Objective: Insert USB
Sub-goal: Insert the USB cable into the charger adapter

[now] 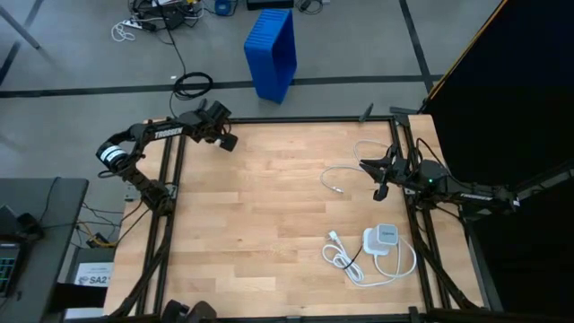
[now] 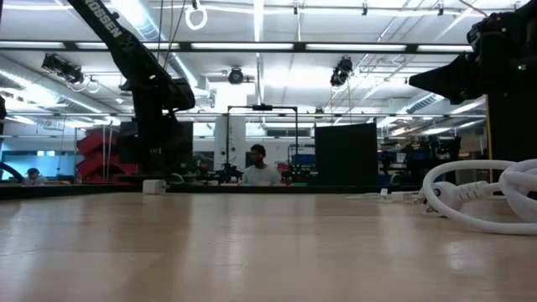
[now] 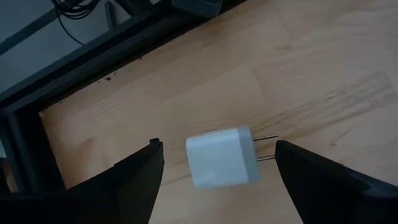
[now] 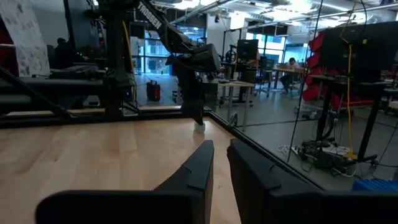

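USB, a thin white looped cable with a small white-and-metal plug, lies on the right half of the light wooden table; plug end points to the right and front, and the loop runs back under the right end effector, which hangs just beside it. Only the high view shows this cable clearly.

Left end effector sits at the far left corner of the table. Left wrist view: fingers spread wide, one on each side of a small white cube charger with two metal prongs lying on the wood, not touching it. High view does not resolve this charger; low view shows it as a small white block at the far edge.

Right wrist view: fingers stand narrow, a slim gap between them, nothing held.

White rounded-square charger block with thicker white coiled cord lies near the right front of the table; low view shows that cord close up.
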`<state>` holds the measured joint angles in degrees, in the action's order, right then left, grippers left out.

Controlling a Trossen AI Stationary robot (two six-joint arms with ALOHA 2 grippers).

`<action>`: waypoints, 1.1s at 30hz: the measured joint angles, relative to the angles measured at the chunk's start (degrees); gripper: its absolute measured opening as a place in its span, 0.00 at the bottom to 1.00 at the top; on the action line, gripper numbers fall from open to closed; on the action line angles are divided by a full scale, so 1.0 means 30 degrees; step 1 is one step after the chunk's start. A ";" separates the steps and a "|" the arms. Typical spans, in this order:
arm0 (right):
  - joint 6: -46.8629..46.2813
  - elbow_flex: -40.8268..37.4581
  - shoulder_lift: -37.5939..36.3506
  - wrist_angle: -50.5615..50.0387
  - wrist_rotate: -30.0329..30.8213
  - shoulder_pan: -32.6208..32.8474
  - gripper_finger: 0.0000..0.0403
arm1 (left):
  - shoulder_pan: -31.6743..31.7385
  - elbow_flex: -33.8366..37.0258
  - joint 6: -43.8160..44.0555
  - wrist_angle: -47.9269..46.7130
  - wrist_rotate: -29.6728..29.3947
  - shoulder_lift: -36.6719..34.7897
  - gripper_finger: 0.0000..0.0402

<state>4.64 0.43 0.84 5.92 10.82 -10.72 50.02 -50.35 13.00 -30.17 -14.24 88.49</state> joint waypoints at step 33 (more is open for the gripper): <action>0.0007 0.0000 0.0000 -0.0002 0.0000 0.0004 0.06 | 0.0058 0.3475 0.0146 0.4670 0.0153 -0.0087 0.43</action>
<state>4.67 0.43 0.84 5.92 10.82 -10.70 50.19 -39.92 13.44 -16.16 -13.78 88.23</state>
